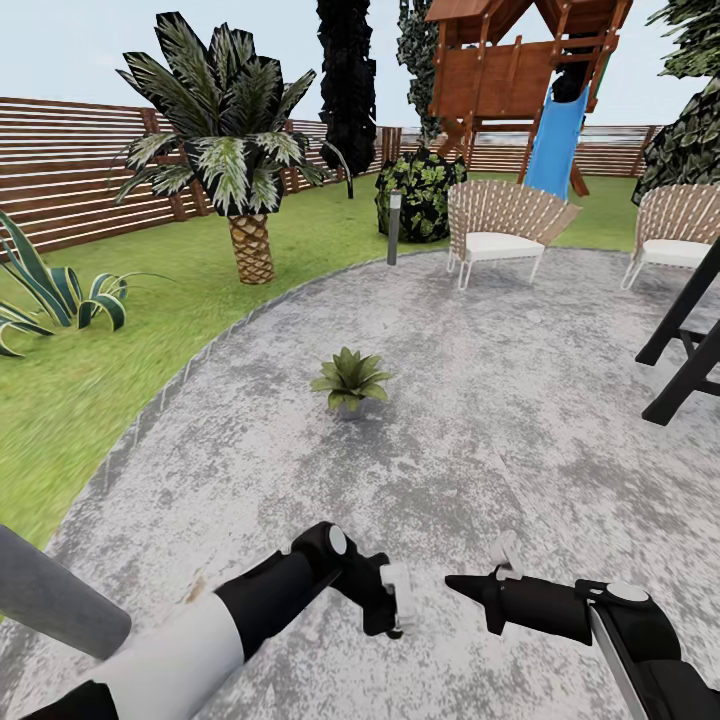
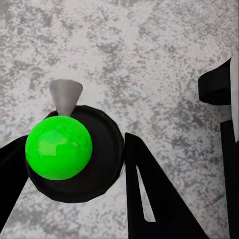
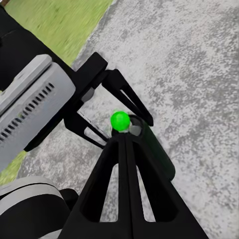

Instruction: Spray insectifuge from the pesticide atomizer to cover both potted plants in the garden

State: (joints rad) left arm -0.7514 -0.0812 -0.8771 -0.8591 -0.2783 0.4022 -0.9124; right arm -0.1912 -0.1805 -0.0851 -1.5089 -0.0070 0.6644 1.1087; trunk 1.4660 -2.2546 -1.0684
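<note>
Spraying is the step at hand, since the pesticide atomizer (image 3: 157, 152), a small dark green-black bottle, already hangs clear of the paving in the left gripper. In the right wrist view the right gripper's two black fingers are drawn together into one line with the bottle's dark barrel lying right behind them. It therefore reads as shut beside the bottle, not clamped on it. A bright green ball (image 3: 120, 120) sits at the fingertips. The left wrist view shows the same ball on a round black body with a pale grey cone (image 2: 65, 94) poking out, probably the trigger head. The left gripper (image 1: 395, 600) hovers just beside the right one with the bottle between its fingers. Ahead of both arms and well apart from them stands one potted plant (image 1: 350, 380), a small rosette of pointed green leaves in a little grey pot. It sits upright on the round mottled-grey paved patio (image 1: 520, 420). Beyond lie the green lawn (image 1: 100, 380), a scaly-trunked palm (image 1: 250, 245), a grey bollard lamp (image 1: 394, 228), pale woven chairs (image 1: 500, 225) and the brown slatted fence (image 1: 60, 180). Pickup appears finished and no covering has begun. The next move calls for closing on the rosette, turning the nozzle toward its leaves, and keeping the grip steady while spraying over the whole crown.
</note>
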